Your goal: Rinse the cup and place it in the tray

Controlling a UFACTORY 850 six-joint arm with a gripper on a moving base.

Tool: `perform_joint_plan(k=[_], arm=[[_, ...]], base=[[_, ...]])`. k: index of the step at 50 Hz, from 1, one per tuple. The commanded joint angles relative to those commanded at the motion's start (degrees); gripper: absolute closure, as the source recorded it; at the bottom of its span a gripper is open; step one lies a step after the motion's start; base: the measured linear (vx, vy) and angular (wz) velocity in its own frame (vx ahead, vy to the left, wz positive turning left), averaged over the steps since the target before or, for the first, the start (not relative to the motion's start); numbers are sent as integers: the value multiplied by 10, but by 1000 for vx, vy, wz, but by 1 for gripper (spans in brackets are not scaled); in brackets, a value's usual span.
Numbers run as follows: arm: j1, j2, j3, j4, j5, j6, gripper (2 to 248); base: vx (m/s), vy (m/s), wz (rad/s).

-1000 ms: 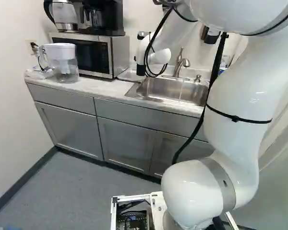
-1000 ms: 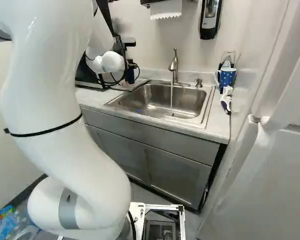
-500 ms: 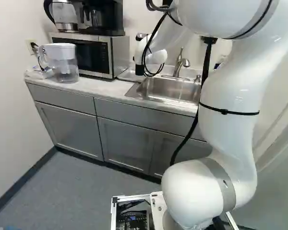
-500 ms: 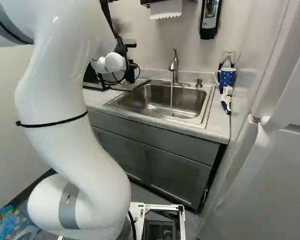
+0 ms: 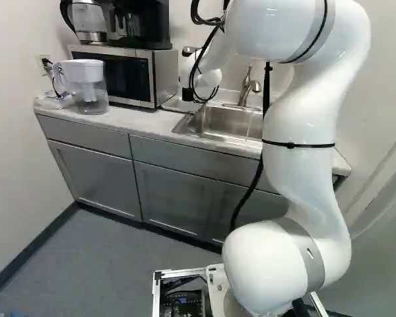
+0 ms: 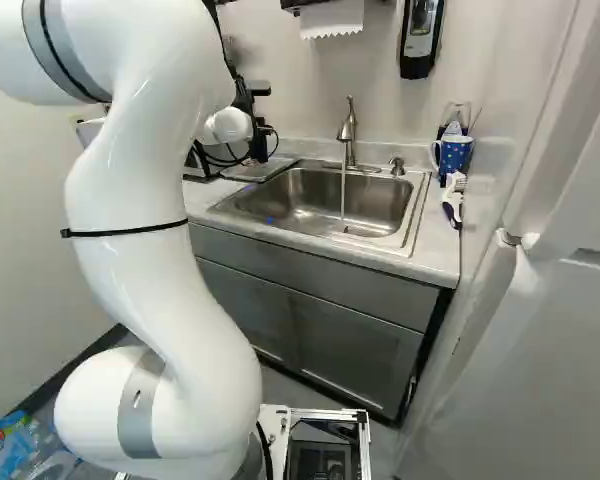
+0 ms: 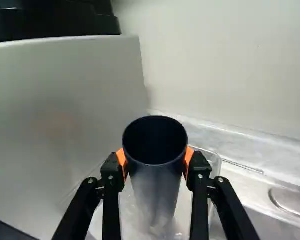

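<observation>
My fingers (image 7: 189, 159) pinch the dark cup (image 7: 156, 182) between them, over the clear tray (image 7: 216, 166). Placing seems in hand; next I should ease it down upright, release once it's seated.

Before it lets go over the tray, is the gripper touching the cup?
Touching: the wrist view shows the gripper with an orange pad pressed against each side of the dark cup, just below its rim.
</observation>
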Motion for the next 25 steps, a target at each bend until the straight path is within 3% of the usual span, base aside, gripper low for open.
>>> perform_joint_plan(k=[25], arm=[[0,-15,8,0,0,0,125]], base=[[0,0,0]])
